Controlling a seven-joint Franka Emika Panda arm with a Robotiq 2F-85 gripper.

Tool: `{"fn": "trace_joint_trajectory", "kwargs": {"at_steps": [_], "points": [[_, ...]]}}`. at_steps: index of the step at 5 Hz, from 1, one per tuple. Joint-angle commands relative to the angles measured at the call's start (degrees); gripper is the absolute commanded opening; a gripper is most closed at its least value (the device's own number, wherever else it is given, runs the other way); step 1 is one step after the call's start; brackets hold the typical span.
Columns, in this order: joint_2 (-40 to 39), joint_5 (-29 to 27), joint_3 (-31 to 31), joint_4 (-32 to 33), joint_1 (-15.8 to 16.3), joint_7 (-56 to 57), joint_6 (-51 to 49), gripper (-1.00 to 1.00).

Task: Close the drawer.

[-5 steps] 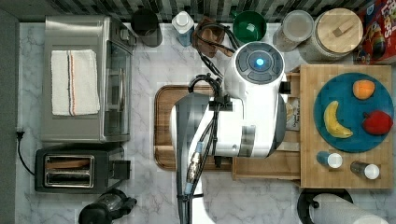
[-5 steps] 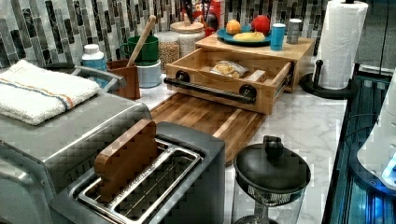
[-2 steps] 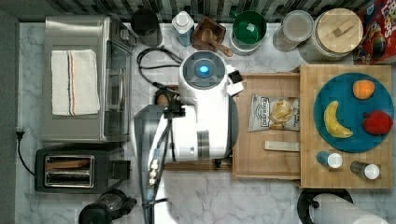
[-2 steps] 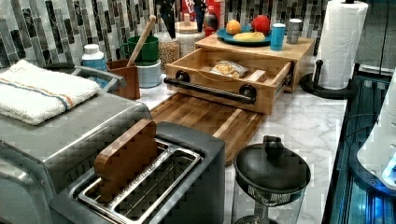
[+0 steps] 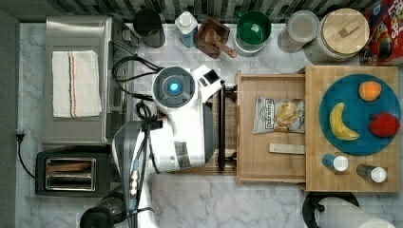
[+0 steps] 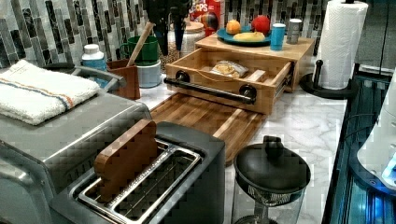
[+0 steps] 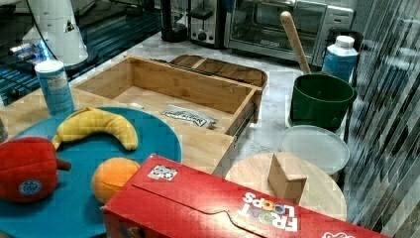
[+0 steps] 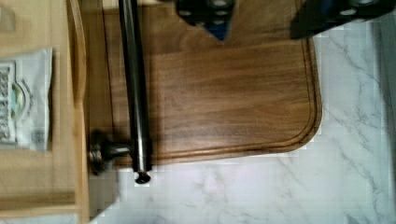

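Open drawer (image 5: 271, 161) (front in clear view)

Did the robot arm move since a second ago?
Yes. In the top view the robot arm has slid toward the top view's left, off the drawer and nearer the toaster oven. The chip bag now shows.

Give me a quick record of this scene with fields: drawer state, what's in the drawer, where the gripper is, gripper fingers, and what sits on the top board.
drawer state: drawer pulled open, black handle over the brown tray
drawer contents: snack bag, small wooden block
gripper position: gripper above the tray, beside the handle, not touching it
gripper fingers: open
top board: blue plate with banana, orange, red fruit
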State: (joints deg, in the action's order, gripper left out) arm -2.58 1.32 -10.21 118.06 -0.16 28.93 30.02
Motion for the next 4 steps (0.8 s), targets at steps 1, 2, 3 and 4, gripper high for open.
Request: {"fn": "trace_joint_trajectory", "kwargs": {"at_steps": [1, 2, 3, 4], "points": [[-3.44, 0.64, 1.53, 7.57, -1.33, 7.15, 5.22, -1.0], [-5.26, 1.35, 1.94, 8.73, -1.75, 7.03, 8.08, -1.0], [-6.08, 4.67, 1.98, 10.57, -1.94, 5.13, 12.19, -1.0], [-7.31, 3.58, 2.77, 11.2, -2.58, 8.83, 14.82, -1.0]]}}
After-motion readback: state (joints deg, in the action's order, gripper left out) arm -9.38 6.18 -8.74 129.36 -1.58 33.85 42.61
